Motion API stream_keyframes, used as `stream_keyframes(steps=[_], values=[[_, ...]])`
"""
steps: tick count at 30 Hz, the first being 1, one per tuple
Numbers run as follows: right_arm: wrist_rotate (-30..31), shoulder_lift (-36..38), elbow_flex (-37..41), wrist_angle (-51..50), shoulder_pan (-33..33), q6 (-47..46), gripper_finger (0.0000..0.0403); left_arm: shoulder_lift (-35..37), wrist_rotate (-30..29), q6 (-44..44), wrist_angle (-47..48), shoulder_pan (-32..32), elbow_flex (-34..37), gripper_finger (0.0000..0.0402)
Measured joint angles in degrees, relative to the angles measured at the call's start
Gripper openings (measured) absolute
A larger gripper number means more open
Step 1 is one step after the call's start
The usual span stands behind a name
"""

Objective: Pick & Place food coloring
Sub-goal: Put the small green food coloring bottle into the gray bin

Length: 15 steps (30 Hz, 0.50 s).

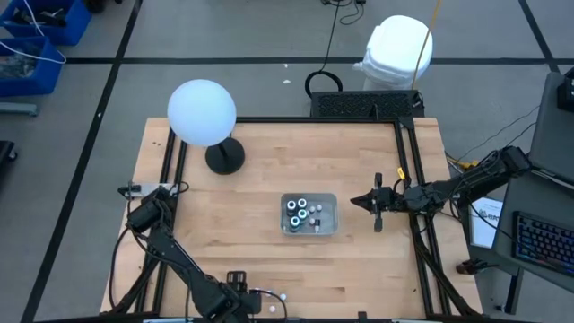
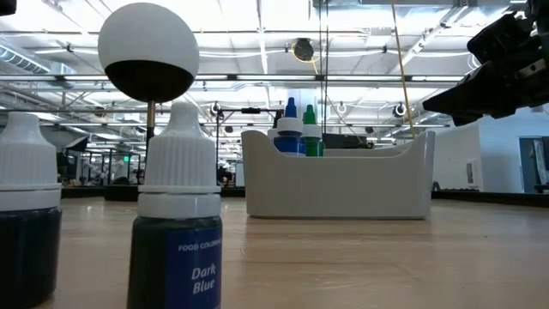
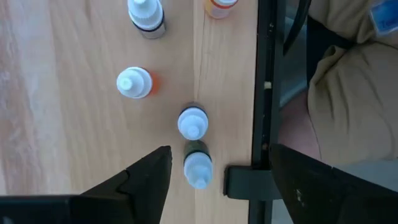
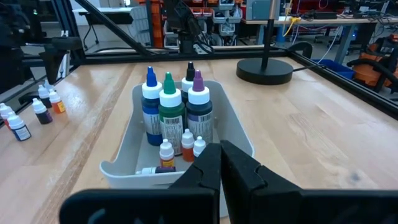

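Small food coloring bottles stand upright on the wooden table near its front edge. One white-capped bottle (image 3: 198, 168) stands between the fingers of my left gripper (image 3: 221, 152), which is open, points down and touches nothing. Another bottle (image 3: 191, 122), an orange one (image 3: 134, 83) and two more (image 3: 146, 14) stand beyond it. In the low view a "Dark Blue" bottle (image 2: 176, 223) fills the foreground. The white tray (image 1: 309, 215) at mid-table holds bigger bottles (image 4: 171, 109) and tiny ones (image 4: 166, 152). My right gripper (image 1: 368, 201) hangs shut just right of the tray.
A white globe lamp (image 1: 202, 112) on a black round base (image 1: 224, 157) stands at the far left. The black frame rail (image 3: 264, 74) runs along the table's near edge beside the bottles, and a person's clothing (image 3: 354, 81) shows beyond it.
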<state>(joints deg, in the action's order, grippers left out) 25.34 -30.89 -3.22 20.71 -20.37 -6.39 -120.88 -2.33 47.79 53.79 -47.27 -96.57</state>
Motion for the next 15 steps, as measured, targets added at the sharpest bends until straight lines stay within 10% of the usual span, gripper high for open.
stream_keyframes(steps=[15], values=[[0.1, 0.0, 0.0, 0.0, 0.0, 0.0, 0.0, 0.0, 2.4, 3.7, -1.6, -0.2, 6.5, 0.0273]])
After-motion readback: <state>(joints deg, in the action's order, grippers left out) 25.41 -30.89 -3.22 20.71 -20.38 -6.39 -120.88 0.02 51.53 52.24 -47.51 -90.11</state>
